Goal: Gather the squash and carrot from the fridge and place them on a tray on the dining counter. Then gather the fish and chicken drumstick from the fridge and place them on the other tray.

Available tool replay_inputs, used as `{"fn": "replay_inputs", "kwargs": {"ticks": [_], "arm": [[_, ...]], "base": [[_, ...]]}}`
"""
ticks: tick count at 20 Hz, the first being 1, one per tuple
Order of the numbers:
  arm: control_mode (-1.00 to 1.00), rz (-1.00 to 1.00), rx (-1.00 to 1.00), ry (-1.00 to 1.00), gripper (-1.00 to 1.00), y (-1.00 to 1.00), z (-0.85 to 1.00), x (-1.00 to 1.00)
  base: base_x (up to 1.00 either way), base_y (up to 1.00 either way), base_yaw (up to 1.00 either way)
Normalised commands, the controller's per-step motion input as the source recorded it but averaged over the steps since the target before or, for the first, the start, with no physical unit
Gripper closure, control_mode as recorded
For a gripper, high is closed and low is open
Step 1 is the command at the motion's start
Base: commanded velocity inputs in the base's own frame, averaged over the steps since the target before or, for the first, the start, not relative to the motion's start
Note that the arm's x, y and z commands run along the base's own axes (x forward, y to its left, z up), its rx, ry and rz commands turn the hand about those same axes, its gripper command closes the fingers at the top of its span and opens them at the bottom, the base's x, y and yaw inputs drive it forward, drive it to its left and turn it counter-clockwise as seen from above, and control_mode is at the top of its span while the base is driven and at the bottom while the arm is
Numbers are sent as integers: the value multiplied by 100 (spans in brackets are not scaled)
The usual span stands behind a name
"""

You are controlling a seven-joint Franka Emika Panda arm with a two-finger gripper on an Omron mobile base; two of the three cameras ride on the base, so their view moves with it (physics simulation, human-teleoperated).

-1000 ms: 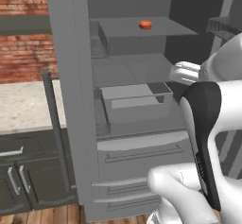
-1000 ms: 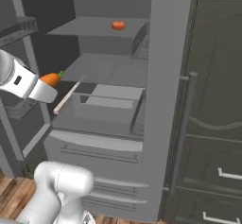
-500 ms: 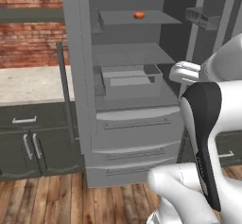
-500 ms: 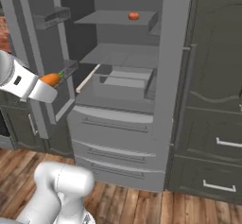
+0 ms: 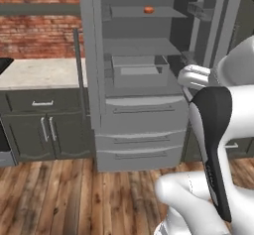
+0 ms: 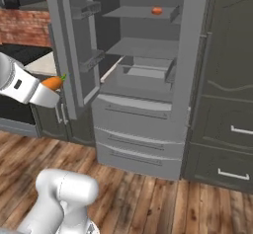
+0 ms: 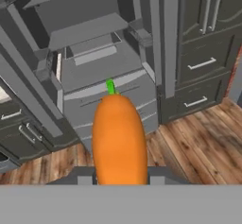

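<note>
fridge (image 6: 148,80) open behind; carrot (image 7: 119,140) hides pincer (image 7: 118,178) fingertips.

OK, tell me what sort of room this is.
A rendered home kitchen, it seems. An open grey fridge with shelves and closed drawers stands between dark cabinets, a pale counter runs along a red brick wall, and the claw holds a carrot.

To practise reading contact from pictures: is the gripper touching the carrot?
Touching. The hand view shows the carrot rising straight from the gripper, with no gap either side.
</note>
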Motion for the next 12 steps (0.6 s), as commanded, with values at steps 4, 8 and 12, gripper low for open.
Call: {"fn": "replay_inputs", "kwargs": {"ticks": [4,8,12], "arm": [[100,0,0,0,100,0,0,0],[100,0,0,0,100,0,0,0],[100,0,0,0,100,0,0,0]], "base": [[-80,-34,18],[-80,-42,18],[-98,-26,15]]}}
